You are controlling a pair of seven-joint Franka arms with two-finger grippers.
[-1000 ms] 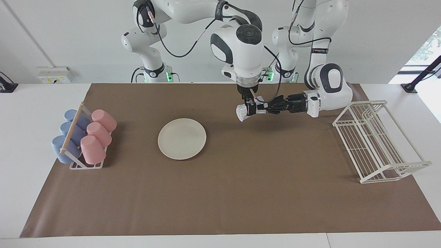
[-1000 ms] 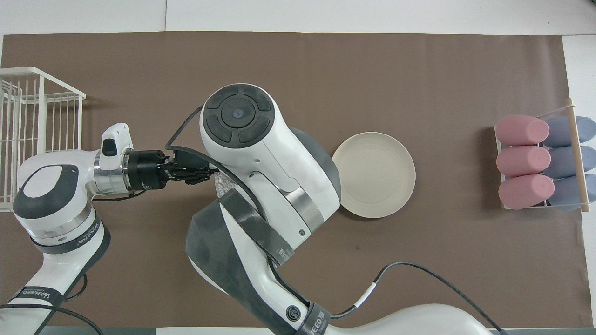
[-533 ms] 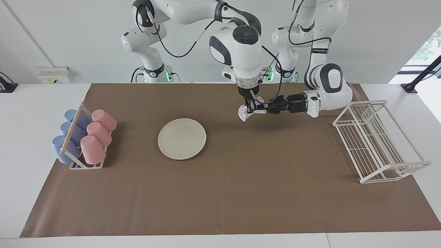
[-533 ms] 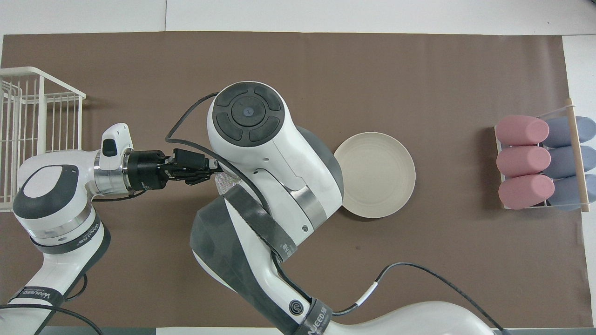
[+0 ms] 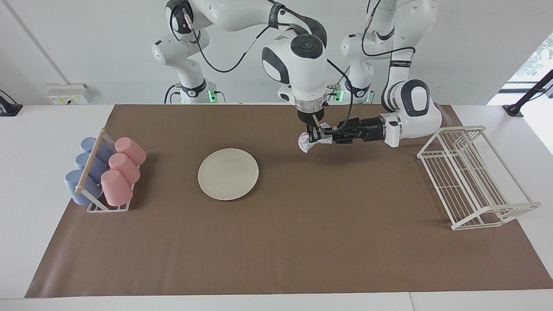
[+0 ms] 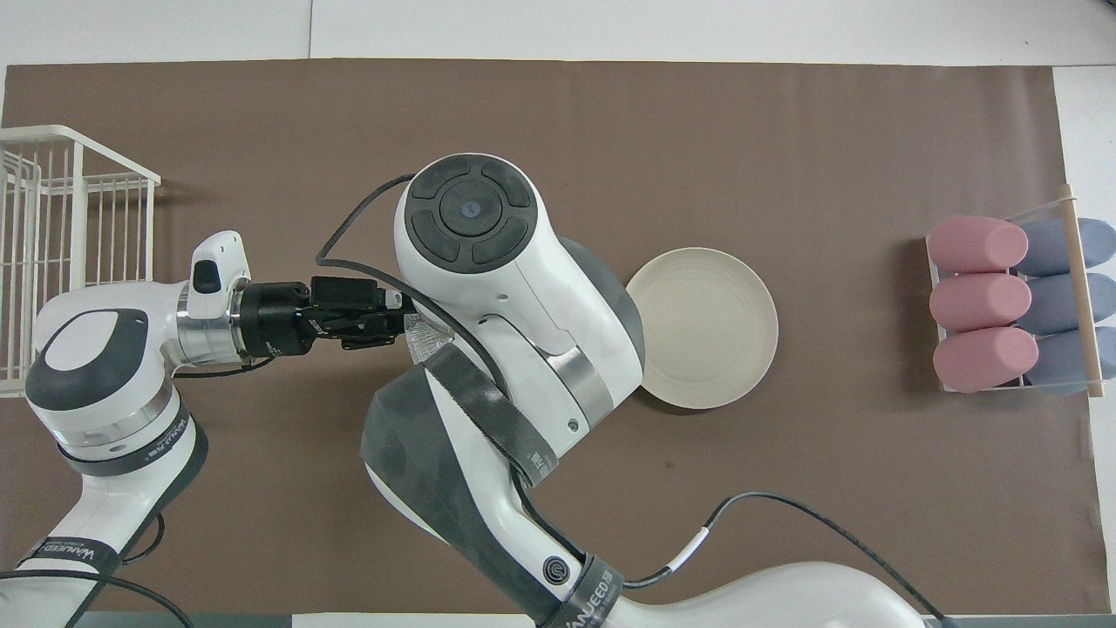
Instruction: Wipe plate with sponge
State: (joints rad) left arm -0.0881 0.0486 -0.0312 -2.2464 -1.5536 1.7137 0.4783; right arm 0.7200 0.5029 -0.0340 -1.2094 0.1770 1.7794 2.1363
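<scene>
Right claw (image 5: 314,134) now clamps sponge (image 5: 307,142), left claw (image 5: 332,137) loosened

High facing and overhead views, opposed.

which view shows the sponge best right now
The facing view: the sponge hangs in the air in plain sight, pinched by the right gripper from above, with the left gripper at its side. In the overhead view the right arm's wrist hides most of it; only a silvery corner shows.
</scene>
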